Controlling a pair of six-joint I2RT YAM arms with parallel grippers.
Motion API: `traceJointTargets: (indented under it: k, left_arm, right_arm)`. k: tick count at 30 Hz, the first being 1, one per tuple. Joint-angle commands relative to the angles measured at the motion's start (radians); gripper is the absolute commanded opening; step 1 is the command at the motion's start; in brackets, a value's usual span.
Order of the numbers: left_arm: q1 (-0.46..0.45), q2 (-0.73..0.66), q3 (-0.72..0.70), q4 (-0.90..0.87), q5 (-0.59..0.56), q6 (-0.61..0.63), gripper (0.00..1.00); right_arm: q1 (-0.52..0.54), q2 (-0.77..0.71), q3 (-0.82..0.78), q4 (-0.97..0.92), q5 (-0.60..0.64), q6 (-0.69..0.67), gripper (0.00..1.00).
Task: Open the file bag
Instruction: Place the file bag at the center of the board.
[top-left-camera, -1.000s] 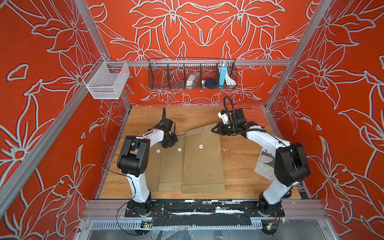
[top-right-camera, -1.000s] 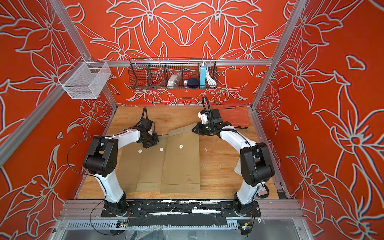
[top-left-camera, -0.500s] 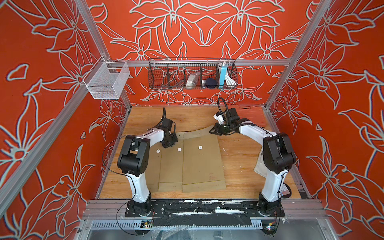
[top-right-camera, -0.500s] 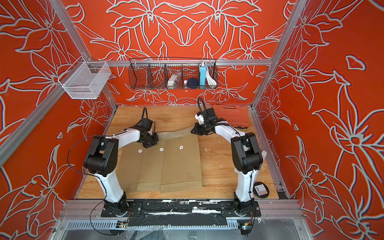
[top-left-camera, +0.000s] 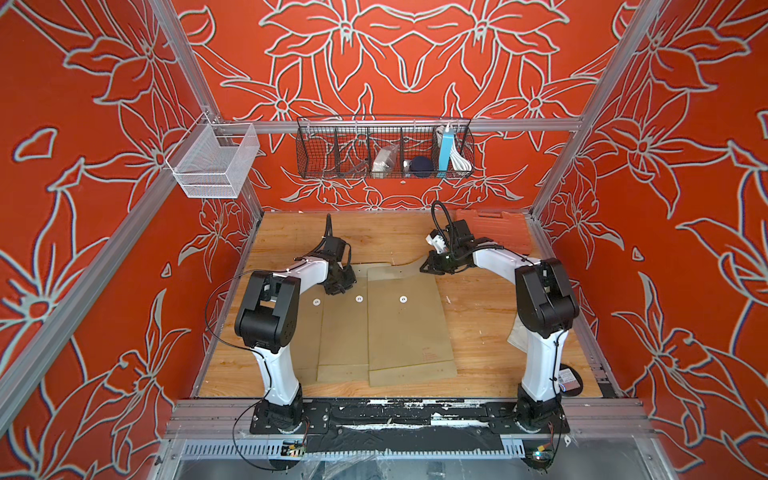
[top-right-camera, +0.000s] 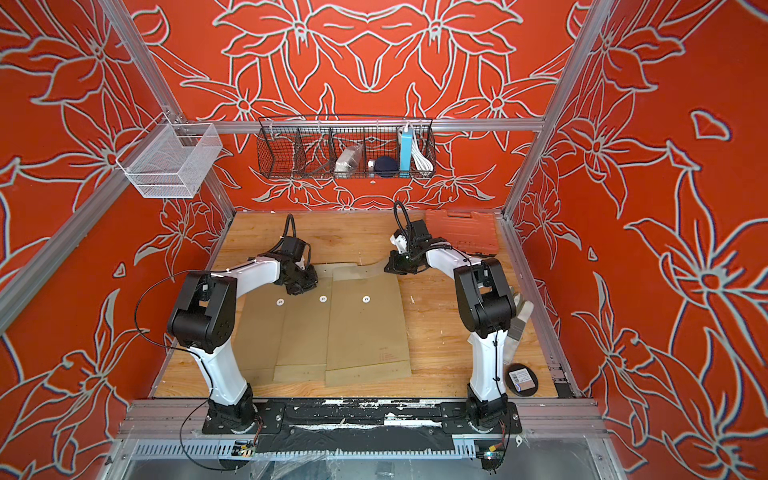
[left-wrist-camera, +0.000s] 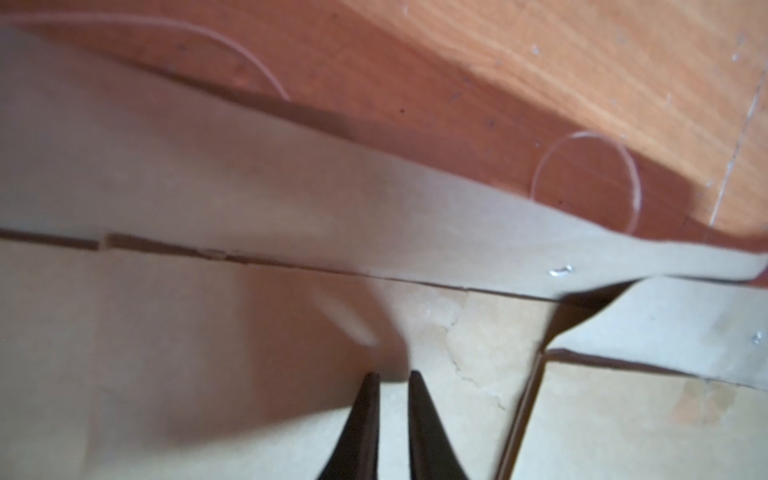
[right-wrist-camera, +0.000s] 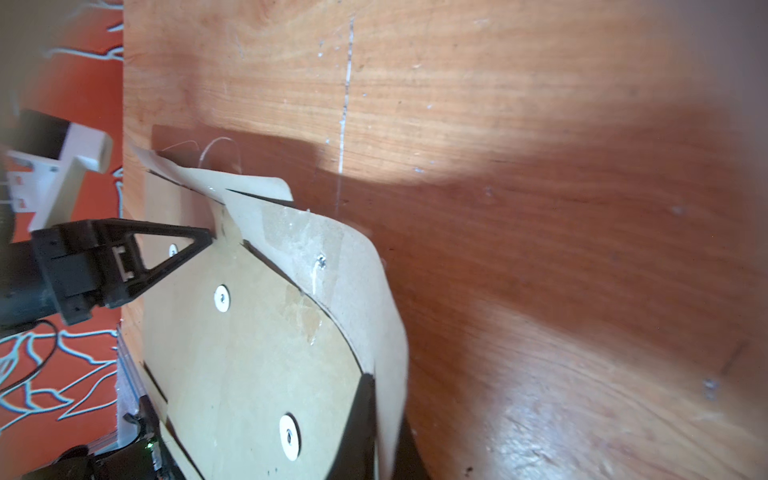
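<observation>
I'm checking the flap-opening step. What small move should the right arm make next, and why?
Probably carry the flap back, away from the bag's mouth, until it lies on the table. The right gripper is shut on the flap's edge, and the flap is curled up off the file bag nearest that arm, not yet flat.

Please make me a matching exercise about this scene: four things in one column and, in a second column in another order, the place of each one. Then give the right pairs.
Things
1. orange case
2. white mesh basket
3. blue box
4. file bags

Places
A. inside the black wire basket on the back wall
B. in the middle of the table, overlapping one another
C. on the table, in the far right corner
D. hung high on the left side

Pairs: 1-C, 2-D, 3-A, 4-B
</observation>
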Motion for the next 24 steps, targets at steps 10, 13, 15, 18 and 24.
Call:
traceJointTargets:
  k: [10, 13, 15, 18, 24]
  left_arm:
    - [0.003, -0.147, -0.054, 0.017, -0.026, 0.01, 0.47]
    - [0.002, -0.21, -0.085, 0.034, -0.04, 0.015, 0.62]
    - [0.002, -0.264, -0.11, 0.046, -0.059, 0.023, 0.74]
    - [0.001, -0.353, -0.148, 0.054, -0.1, 0.039, 0.88]
    - [-0.007, -0.606, -0.251, 0.053, -0.253, 0.069, 1.0]
  right_arm:
    - [-0.018, 0.012, 0.041, -0.021, 0.119, -0.042, 0.27]
    - [-0.02, -0.003, 0.051, -0.038, 0.156, -0.055, 0.38]
    - [-0.02, -0.03, 0.047, -0.05, 0.198, -0.068, 0.53]
    - [-0.021, -0.093, 0.024, -0.061, 0.269, -0.083, 0.83]
    - [-0.019, -0.35, -0.117, -0.029, 0.43, -0.098, 0.98]
